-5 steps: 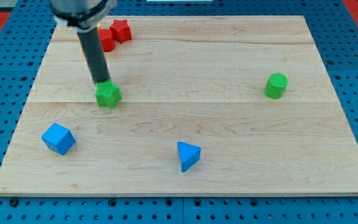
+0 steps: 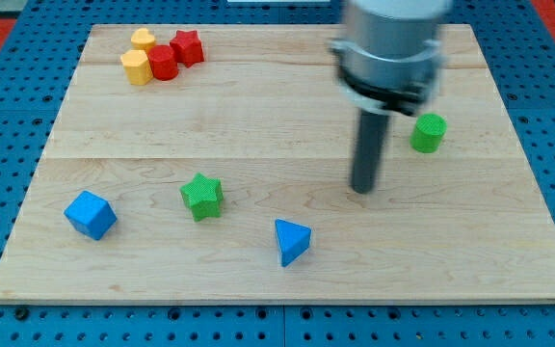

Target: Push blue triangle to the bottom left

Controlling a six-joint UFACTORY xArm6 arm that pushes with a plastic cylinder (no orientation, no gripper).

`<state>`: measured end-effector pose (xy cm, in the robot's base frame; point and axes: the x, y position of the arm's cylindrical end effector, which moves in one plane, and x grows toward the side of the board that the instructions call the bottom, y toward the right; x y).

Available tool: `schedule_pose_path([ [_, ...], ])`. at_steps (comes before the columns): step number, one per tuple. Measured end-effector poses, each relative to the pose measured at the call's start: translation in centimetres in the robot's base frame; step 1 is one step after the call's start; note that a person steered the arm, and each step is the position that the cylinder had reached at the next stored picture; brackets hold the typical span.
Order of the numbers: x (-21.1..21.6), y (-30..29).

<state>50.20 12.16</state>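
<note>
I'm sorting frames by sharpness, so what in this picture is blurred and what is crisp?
In the camera view, the arm's grey upper body is smeared by motion blur, and the dark rod down to my tip is soft too; the blue triangle, green star and green cylinder are crisp, under even light with faint shadows.

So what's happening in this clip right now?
A robot arm with a dark rod is working over a wooden board of small blocks. My tip sits up and to the view's right of the blue triangle, not touching it. The triangle lies near the bottom middle, not yet pushed left. A green star and blue cube lie to its left.
</note>
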Motion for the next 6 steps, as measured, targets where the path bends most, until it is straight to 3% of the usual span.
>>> schedule_pose_path([
  [1, 8.1, 0.2],
  [2, 6.2, -4.5],
  [3, 5.4, -15.0],
  [6, 11.4, -21.4],
])
